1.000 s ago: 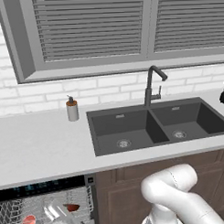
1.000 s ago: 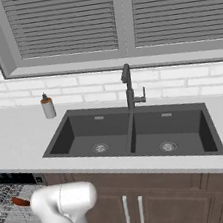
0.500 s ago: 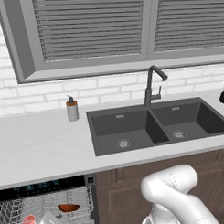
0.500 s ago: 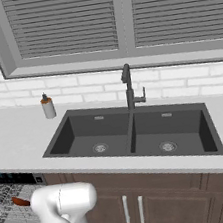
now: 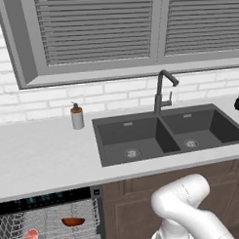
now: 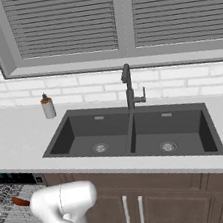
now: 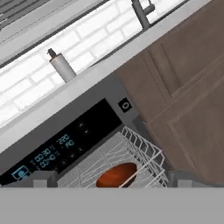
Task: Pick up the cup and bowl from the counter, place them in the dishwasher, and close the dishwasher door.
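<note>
Illumination is bright, even and diffuse across all three views, with no distinct source evident; the worktop (image 5: 40,158) reads uniformly pale with no glare, and the soap dispenser (image 5: 77,116) throws only a faint soft shadow. The sink (image 5: 161,134) basins are shaded darker along their inner walls. Rendering is slightly soft and coarse, wire racks (image 7: 127,157) appearing jagged, with no motion blur or edge distortion.

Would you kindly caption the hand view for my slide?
Bowl resting in the open dishwasher's wire rack, beneath the counter and soap dispenser.
</note>
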### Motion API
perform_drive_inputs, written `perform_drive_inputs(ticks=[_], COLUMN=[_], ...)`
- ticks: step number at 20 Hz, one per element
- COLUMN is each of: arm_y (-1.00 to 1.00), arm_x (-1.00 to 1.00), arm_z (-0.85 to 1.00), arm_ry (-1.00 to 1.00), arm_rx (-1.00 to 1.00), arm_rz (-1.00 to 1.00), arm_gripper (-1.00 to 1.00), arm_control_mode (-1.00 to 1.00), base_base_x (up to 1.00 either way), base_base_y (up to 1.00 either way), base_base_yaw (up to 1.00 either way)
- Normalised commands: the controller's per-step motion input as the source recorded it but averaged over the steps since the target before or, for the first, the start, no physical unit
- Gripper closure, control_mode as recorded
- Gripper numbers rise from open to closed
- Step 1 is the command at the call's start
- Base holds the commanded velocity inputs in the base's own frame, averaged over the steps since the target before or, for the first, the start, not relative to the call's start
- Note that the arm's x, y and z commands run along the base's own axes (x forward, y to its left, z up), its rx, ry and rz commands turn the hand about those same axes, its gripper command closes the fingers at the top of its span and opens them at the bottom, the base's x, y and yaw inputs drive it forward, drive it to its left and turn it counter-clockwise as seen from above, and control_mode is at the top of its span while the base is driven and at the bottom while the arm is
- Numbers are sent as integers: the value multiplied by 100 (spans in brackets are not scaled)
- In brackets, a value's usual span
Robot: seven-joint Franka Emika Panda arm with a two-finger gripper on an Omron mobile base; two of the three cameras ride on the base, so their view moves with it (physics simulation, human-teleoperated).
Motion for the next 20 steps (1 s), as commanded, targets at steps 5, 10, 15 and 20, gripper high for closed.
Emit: perform_drive_inputs(ticks=[5,10,15,20], arm_y=[53,56,35,4], arm_x=[-43,-75,-98,-96], arm_z=[-8,-32,-96,-100], arm_ry=[-38,-40,-51,-48], arm_rx=[18,11,19,30], arm_rz=[-2,0,-6,-18], arm_gripper=[-100,-100,-100,-100], arm_control_mode=[-100,-100,-100,-100], base_base_x=[0,0,0,0], base_base_y=[0,0,0,0], base_base_yaw=[0,0,0,0])
